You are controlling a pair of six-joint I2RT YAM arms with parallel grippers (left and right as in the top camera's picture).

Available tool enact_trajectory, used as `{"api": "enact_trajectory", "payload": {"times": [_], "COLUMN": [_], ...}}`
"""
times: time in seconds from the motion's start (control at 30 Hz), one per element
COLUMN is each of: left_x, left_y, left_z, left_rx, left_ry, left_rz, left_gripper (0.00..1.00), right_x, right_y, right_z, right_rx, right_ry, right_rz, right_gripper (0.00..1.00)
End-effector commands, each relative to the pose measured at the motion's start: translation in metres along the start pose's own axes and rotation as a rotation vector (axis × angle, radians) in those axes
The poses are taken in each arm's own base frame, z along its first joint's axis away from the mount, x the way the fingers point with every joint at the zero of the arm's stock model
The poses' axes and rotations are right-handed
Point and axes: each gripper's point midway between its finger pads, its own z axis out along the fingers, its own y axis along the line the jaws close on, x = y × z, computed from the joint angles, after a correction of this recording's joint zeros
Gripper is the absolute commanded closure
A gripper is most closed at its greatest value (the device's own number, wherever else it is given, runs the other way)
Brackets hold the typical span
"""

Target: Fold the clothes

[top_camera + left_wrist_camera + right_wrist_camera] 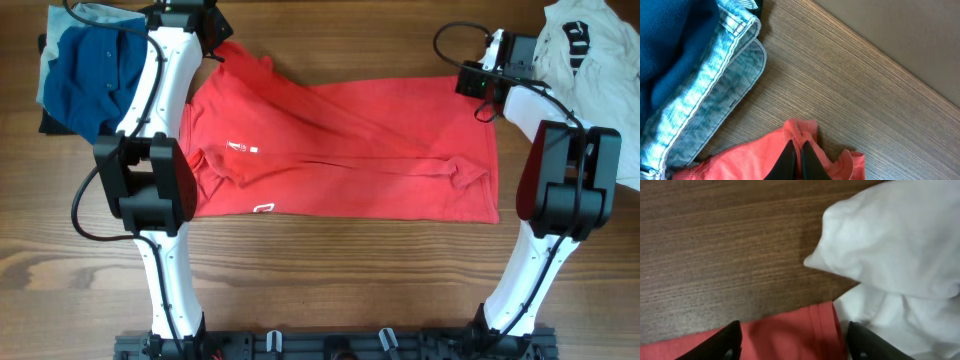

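Left end effector (796,150) is pinched together on a bunched edge of the red soft-fabric short-sleeved T-shirt (340,150), with a blue denim garment (715,85) near it. Right end effector (794,332) stands apart, straddling the shirt's hem corner, a crumpled white fabric garment (900,255) just beside it on the brown wooden tabletop (715,255).

Bright, even light from overhead; the red T-shirt (340,150) carries only soft fold shadows. At 1 o'clock the white garment (585,50) nearly blows out (worse in the right wrist view), where the near fingers (725,340) blur.
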Motion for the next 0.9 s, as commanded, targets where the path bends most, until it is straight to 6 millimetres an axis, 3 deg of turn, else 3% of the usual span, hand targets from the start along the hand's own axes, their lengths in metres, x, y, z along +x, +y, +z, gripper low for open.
{"api": "enact_trajectory", "payload": {"times": [0.0, 0.47, 0.6, 0.7, 0.87], "left_x": [-0.018, -0.018, -0.018, -0.019, -0.019], "left_y": [-0.004, -0.003, -0.003, -0.003, -0.002], "left_z": [-0.023, -0.023, -0.023, -0.022, -0.022], "left_rx": [0.022, 0.021, 0.021, 0.02, 0.019], "left_ry": [-0.048, -0.048, -0.048, -0.048, -0.049], "left_rz": [0.005, 0.005, 0.005, 0.005, 0.004], "left_gripper": [0.96, 0.96, 0.96, 0.96, 0.96], "right_x": [-0.001, 0.001, 0.004, 0.002, -0.011], "right_y": [0.002, 0.001, -0.004, -0.011, -0.013], "right_z": [0.008, 0.007, 0.007, 0.005, -0.011], "right_rx": [-0.018, -0.009, 0.018, 0.061, 0.077], "right_ry": [-0.008, 0.01, 0.021, 0.016, -0.008], "right_rz": [0.005, 0.006, -0.004, -0.004, -0.005], "right_gripper": [0.4, 0.78, 0.79, 0.94, 0.96]}}
